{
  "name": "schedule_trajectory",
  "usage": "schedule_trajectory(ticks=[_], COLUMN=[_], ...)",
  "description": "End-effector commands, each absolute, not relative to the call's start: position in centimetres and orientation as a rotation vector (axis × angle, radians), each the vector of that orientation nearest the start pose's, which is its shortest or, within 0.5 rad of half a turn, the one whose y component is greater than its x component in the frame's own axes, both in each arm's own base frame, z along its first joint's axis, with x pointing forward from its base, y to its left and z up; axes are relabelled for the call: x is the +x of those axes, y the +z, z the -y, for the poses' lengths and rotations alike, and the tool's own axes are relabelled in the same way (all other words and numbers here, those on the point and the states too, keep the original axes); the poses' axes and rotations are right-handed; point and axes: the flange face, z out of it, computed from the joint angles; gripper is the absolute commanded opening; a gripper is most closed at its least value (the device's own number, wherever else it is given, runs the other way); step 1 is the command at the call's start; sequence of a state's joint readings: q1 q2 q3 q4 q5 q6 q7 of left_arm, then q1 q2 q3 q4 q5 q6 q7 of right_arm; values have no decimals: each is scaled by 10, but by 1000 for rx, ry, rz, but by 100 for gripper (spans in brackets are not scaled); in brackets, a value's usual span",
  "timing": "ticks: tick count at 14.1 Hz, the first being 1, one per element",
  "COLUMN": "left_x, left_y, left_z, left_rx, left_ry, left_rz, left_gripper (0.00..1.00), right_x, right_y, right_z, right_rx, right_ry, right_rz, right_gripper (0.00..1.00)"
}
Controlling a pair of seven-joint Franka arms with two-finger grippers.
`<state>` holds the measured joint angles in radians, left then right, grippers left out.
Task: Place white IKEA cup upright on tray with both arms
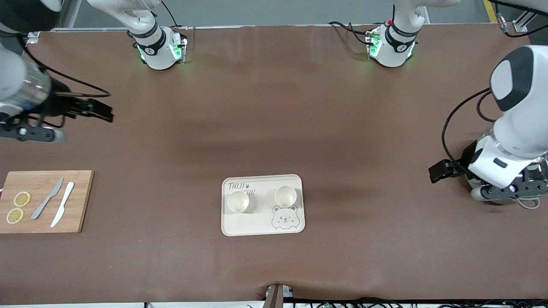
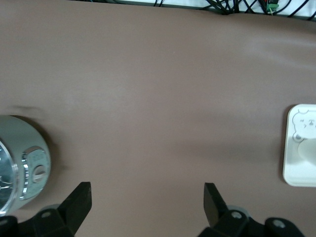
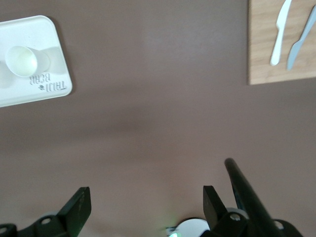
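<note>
Standing upright on tray (image 1: 262,226), two cups (image 1: 238,202), left gripper (image 2: 147,200) open over bare table, right gripper (image 3: 146,203) likewise.

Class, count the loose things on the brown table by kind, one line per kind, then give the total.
Cups, upright on the tray: 2
Tray: 1
Cutting board: 1
Knives, on the board: 2
Lemon slices, on the board: 2
Pot: 1
Total: 9
</note>
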<state>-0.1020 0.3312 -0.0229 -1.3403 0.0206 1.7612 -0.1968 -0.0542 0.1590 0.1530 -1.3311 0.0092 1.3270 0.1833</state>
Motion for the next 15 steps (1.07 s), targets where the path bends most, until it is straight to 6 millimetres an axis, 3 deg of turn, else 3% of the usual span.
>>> schedule_trajectory(ticks=[1, 4, 15], left_x=[647, 643, 637], left_y=[570, 581, 619], left_z=[64, 54, 33], left_rx=[-3123, -3123, -3152], left_ry=[-134, -139, -171], left_rz=[47, -14, 22], left_gripper=[100, 100, 100], right_x=[566, 569, 569], right_y=[630, 619, 616], right_z=[16, 63, 64], right_rx=[-3113, -3122, -3140], right_ry=[213, 155, 136], right_rz=[-42, 17, 2], right_gripper=[100, 100, 100])
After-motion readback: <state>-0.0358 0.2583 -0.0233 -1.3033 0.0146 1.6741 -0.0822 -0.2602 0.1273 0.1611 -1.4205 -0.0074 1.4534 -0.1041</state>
